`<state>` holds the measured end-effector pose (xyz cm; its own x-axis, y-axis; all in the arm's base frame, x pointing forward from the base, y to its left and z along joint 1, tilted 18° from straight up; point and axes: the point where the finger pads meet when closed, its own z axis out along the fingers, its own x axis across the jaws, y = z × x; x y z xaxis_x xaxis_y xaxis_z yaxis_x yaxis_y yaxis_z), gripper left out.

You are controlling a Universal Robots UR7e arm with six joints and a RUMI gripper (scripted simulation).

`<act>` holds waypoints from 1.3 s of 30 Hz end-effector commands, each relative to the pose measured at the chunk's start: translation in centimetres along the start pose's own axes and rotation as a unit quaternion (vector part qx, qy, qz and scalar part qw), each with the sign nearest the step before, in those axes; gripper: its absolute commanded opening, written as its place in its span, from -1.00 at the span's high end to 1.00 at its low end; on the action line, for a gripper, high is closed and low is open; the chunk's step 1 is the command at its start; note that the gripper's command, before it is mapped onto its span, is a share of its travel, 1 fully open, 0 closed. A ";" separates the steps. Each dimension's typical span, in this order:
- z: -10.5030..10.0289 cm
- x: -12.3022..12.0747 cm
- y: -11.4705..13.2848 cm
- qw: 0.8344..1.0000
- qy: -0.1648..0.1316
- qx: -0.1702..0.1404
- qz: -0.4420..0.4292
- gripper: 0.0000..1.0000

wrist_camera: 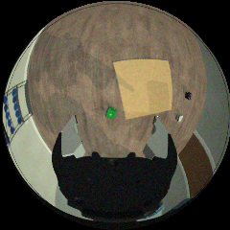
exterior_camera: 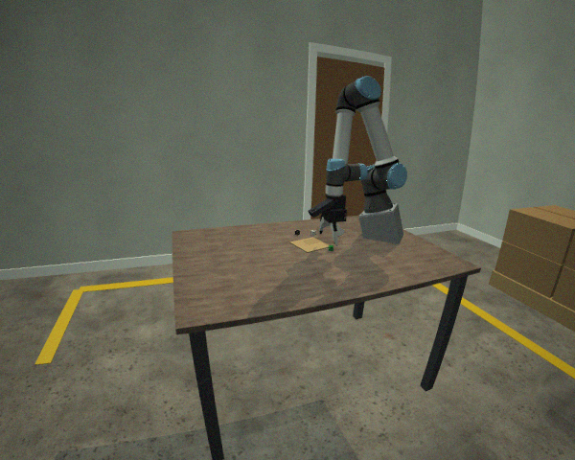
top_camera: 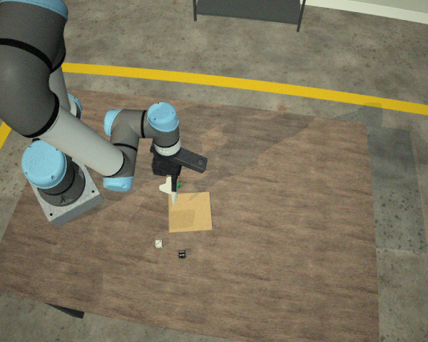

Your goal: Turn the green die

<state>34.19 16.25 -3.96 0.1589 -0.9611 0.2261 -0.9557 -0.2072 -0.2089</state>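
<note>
On the desk (top_camera: 280, 221), the end effector (wrist_camera: 115, 126), apart and empty, may knock the green die (wrist_camera: 110, 113) farther from the mat (wrist_camera: 144, 88).

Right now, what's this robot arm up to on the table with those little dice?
The arm's gripper hangs open and empty above the green die, which sits on the wooden table just beside the tan mat, not on it. The white die and the black die rest on the table off the mat's other side, untouched. It looks lined up to come down on the green die, though nothing has been grasped yet.
</note>
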 end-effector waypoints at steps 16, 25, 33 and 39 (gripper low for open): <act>0.0 -1.3 -0.1 1.000 0.000 0.000 0.000 -1.00; 0.0 -1.3 -0.1 1.000 0.000 0.000 0.000 -1.00; 0.0 -1.3 -0.1 1.000 0.000 0.000 0.000 -1.00; 0.0 -1.3 -0.1 1.000 0.000 0.000 0.000 -1.00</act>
<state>34.08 17.51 -4.24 0.1581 -0.9610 0.2271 -0.9559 -0.2066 -0.2086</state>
